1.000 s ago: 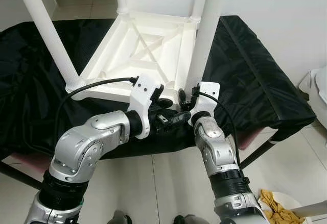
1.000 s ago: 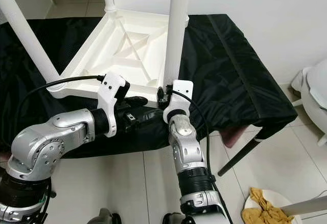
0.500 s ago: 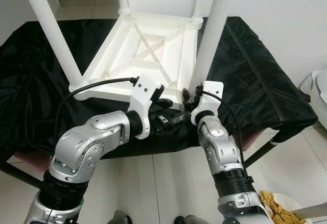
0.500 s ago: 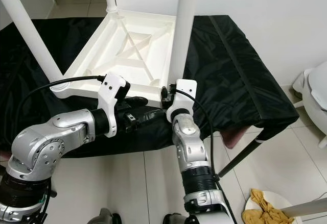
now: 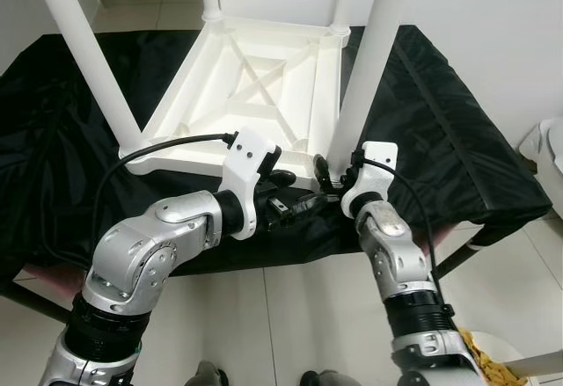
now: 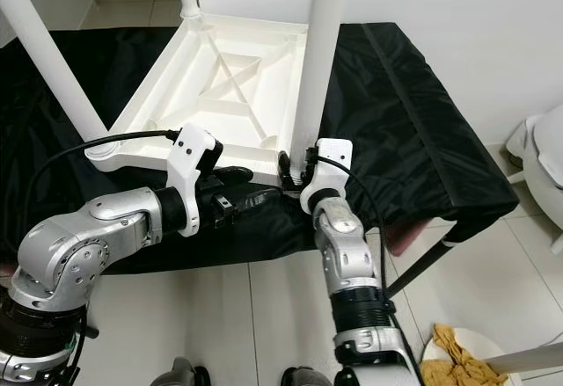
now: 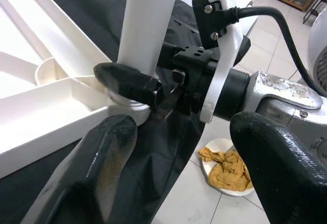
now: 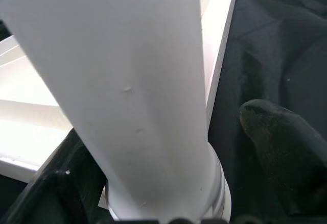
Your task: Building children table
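The white children's table (image 5: 255, 78) lies upside down on a black cloth (image 5: 440, 122), its legs pointing up. My right gripper (image 5: 327, 171) is open around the near-right table leg (image 5: 365, 61) just above its socket at the corner; one of its fingers (image 8: 283, 142) stands beside the leg (image 8: 133, 81). My left gripper (image 5: 297, 200) sits open right in front of that same corner, a little higher than the right gripper. Its two fingers (image 7: 97, 168) stand wide apart, with the leg (image 7: 148, 25) beyond them. Another leg (image 5: 88, 61) stands at the near-left corner.
The black cloth covers a low folding support that ends at a front edge (image 6: 422, 219) just behind my wrists. On the tiled floor to the right stands a white dish with a yellow rag (image 6: 453, 346). A white fixture (image 6: 545, 149) is at the far right.
My right gripper has moved to the right with the leg, whose top has swung rightward. The left arm has stayed in place.
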`<state>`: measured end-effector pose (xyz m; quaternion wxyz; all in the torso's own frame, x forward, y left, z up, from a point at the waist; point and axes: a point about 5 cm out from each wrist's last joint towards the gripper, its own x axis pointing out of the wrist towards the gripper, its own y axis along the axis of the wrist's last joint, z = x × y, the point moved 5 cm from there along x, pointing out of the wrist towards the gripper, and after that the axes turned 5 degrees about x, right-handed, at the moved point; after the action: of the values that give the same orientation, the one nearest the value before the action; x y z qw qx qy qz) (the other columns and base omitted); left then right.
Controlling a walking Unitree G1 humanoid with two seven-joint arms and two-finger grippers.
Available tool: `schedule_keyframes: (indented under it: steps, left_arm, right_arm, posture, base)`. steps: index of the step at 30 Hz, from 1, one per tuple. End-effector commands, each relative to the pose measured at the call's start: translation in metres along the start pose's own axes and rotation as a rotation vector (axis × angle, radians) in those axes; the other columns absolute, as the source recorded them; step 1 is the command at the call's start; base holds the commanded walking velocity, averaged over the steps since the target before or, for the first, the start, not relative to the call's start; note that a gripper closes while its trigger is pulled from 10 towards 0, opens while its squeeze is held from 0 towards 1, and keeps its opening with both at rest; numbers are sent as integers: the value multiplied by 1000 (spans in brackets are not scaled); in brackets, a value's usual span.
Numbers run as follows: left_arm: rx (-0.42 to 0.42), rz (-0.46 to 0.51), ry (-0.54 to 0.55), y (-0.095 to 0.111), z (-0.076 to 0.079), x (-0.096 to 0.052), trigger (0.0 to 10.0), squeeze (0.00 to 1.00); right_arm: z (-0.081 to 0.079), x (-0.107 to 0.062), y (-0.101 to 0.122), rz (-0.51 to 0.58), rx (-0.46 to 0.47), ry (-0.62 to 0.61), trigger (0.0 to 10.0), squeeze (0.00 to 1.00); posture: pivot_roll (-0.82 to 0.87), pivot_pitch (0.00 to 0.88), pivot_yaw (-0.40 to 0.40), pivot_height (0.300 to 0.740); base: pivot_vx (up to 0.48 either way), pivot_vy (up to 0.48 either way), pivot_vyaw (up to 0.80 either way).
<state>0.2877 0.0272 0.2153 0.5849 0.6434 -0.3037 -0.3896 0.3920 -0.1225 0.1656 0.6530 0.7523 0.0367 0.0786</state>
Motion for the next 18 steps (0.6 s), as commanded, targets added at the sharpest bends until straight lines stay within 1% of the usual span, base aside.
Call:
schedule_keyframes:
  steps: [1, 3, 4, 5, 6, 7, 9, 10, 13, 14, 15, 16, 17, 18]
  left_arm:
    - [-2, -1, -33, 0, 5, -1, 10000, 0]
    - [0, -3, -31, 0, 4, -2, 10000, 0]
    - [0, -3, -31, 0, 4, -2, 10000, 0]
    - [-1, -4, -30, 0, 4, -3, 10000, 0]
    - [-1, -4, -30, 0, 4, -3, 10000, 0]
    - [-2, -4, -29, 0, 4, -3, 10000, 0]
    - [-2, -4, -29, 0, 4, -3, 10000, 0]
    - [-1, -5, -28, 0, 4, -4, 10000, 0]
    - [-1, -5, -28, 0, 4, -4, 10000, 0]
    - [0, -5, -29, 0, 4, -4, 10000, 0]
    - [0, -5, -29, 0, 4, -4, 10000, 0]
    - [2, -6, -30, 0, 4, -3, 10000, 0]
    - [2, -6, -30, 0, 4, -3, 10000, 0]
    - [4, -7, -33, 1, 4, -3, 10000, 0]
  right_arm:
    - [9, -1, -4, -14, 9, -22, 10000, 1000]
    - [19, 0, -2, -18, 4, 5, 10000, 1000]
    - [19, 0, -2, -18, 4, 5, 10000, 1000]
    - [22, 1, 1, -11, -4, 47, 10000, 949]
    - [22, 1, 1, -11, -4, 47, 10000, 949]
    - [21, 0, 5, -7, -30, 128, 10000, 0]
    - [21, 0, 5, -7, -30, 128, 10000, 0]
    - [18, -1, 7, -5, -48, 210, 10000, 0]
    - [18, -1, 7, -5, -48, 210, 10000, 0]
    - [15, -2, 8, -11, -74, 280, 10000, 0]
    - [15, -2, 8, -11, -74, 280, 10000, 0]
    - [12, -3, 8, -24, -104, 362, 10000, 0]
    - [12, -3, 8, -24, -104, 362, 10000, 0]
    - [9, -2, 9, -35, -129, 437, 10000, 0]
  posture:
    - [-20, 92, 22, 740]
    - [-16, 92, 22, 740]
    - [-16, 92, 22, 740]
    - [-15, 92, 22, 740]
    - [-15, 92, 22, 740]
    - [-13, 94, 24, 740]
    - [-13, 94, 24, 740]
    - [-14, 94, 26, 740]
    - [-14, 94, 26, 740]
    - [-16, 95, 26, 740]
    - [-16, 95, 26, 740]
    - [-17, 93, 27, 740]
    - [-17, 93, 27, 740]
    - [-20, 88, 33, 740]
  base:
    - [0, 0, 0]
    - [0, 0, 0]
    - [0, 0, 0]
    - [0, 0, 0]
    - [0, 0, 0]
    - [0, 0, 0]
    - [0, 0, 0]
    - [0, 0, 0]
    - [0, 0, 0]
    - [0, 0, 0]
    - [0, 0, 0]
    - [0, 0, 0]
    - [0, 0, 0]
    - [0, 0, 0]
